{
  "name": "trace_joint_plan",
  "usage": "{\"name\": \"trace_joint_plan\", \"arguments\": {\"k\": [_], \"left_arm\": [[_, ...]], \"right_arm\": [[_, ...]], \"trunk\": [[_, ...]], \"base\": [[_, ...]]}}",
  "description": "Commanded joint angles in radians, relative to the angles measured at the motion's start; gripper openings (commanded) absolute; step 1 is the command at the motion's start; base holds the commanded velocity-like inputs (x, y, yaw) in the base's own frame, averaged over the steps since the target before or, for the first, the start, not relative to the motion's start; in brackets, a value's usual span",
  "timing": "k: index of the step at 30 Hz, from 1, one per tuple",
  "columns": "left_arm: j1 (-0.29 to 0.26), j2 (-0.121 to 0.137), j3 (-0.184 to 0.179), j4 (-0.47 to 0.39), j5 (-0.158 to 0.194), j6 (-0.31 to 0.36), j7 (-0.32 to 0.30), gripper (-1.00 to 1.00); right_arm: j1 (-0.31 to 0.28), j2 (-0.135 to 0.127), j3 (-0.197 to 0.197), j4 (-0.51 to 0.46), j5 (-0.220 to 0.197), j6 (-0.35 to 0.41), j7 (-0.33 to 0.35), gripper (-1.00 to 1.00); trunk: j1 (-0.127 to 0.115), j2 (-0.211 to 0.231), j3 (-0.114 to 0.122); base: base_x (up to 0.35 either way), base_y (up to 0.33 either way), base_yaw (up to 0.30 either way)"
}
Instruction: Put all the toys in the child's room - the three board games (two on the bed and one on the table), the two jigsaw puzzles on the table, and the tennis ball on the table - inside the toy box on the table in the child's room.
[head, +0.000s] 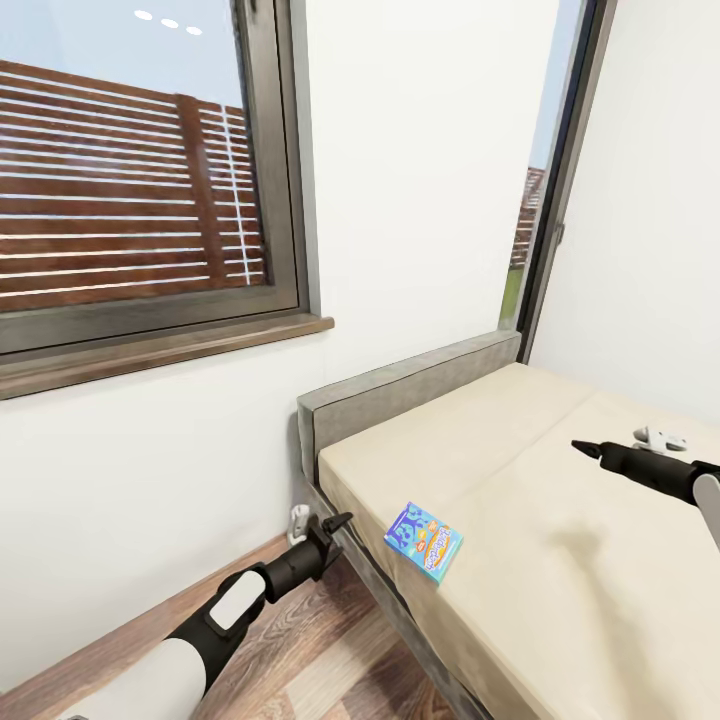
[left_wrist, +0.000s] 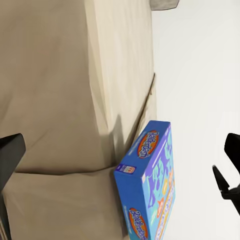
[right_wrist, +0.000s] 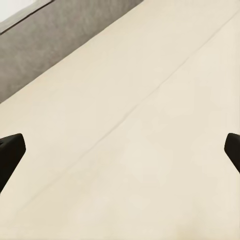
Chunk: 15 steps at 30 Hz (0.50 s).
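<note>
While the flat blue cardboard board-game box (head: 423, 541) lies near the edge of the beige bed (head: 560, 560), both grippers are empty, left gripper (head: 335, 527) w/ fingers apart, right gripper (head: 585, 449) too. Box looks light, stiff, smooth; best pinch across thin edges.

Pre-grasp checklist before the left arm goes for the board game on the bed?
1. Target in sight: ok. The blue board game lies on the bed near its edge.
2. Left gripper open: ok, fingers spread with nothing between them.
3. Left gripper lined up: not ok. It is off the bed's side, short of the game.
4. Right gripper free: ok, open over bare mattress, holding nothing.
5. Space around the game: ok, nothing lies against it.
6. Second board game found: cannot tell; one game shows in these views.
</note>
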Motion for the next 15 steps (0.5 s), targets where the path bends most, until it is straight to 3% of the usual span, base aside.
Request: {"name": "trace_joint_plan", "arguments": {"k": [1, 15], "left_arm": [[-0.001, 0.000, -0.002, 0.001, 0.009, 0.004, -0.001, 1.00], [-0.001, 0.000, 0.005, 0.003, 0.006, 0.004, -0.001, 1.00]], "right_arm": [[0.000, 0.000, -0.003, -0.003, 0.002, 0.006, 0.005, 1.00], [0.001, 0.000, -0.006, -0.010, 0.003, 0.006, 0.005, 1.00]], "trunk": [[0.000, 0.000, -0.001], [0.000, 0.000, -0.001]], "base": [[0.000, 0.000, 0.000], [0.000, 0.000, -0.014]]}}
